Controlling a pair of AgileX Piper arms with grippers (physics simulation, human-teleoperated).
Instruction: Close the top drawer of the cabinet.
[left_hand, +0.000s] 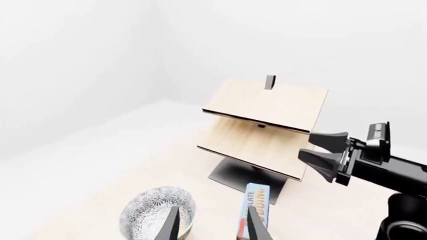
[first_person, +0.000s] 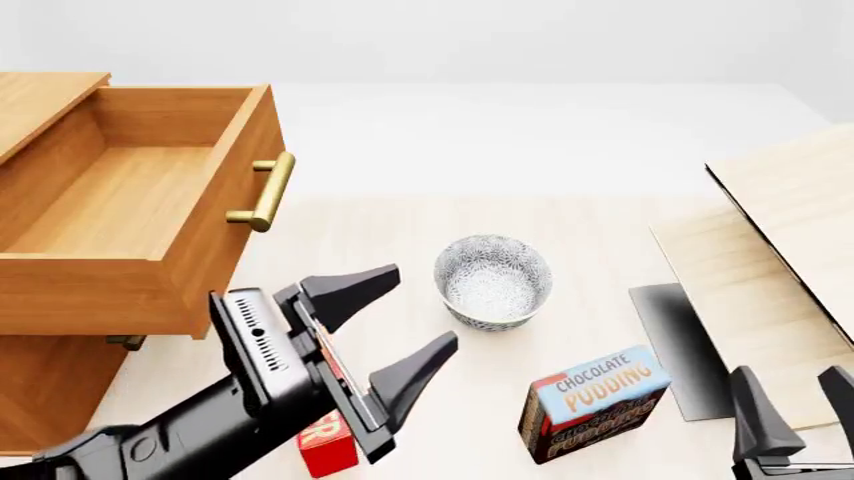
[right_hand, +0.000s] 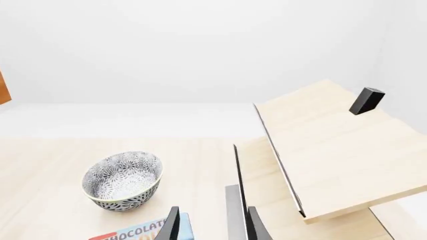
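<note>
The cabinet (first_person: 40, 390) stands at the left in the front view. Its top drawer (first_person: 120, 200) is pulled far out and its inside is bare. The drawer's plain front faces right and carries a brass bar handle (first_person: 263, 190). My left gripper (first_person: 423, 308) is open and holds nothing. It hangs right of the drawer front and lower in the picture than the handle, apart from both. My right gripper (first_person: 794, 395) stands open at the lower right, far from the cabinet. In the right wrist view only a brown sliver of the cabinet (right_hand: 2, 87) shows.
A patterned bowl (first_person: 493, 280) sits mid-table. Near the front edge lie a chocolate pudding box (first_person: 594, 400) and a red box (first_person: 327, 445), the latter partly under my left arm. Pale light-wood panels (first_person: 787, 250) on a dark base (first_person: 674, 350) fill the right side.
</note>
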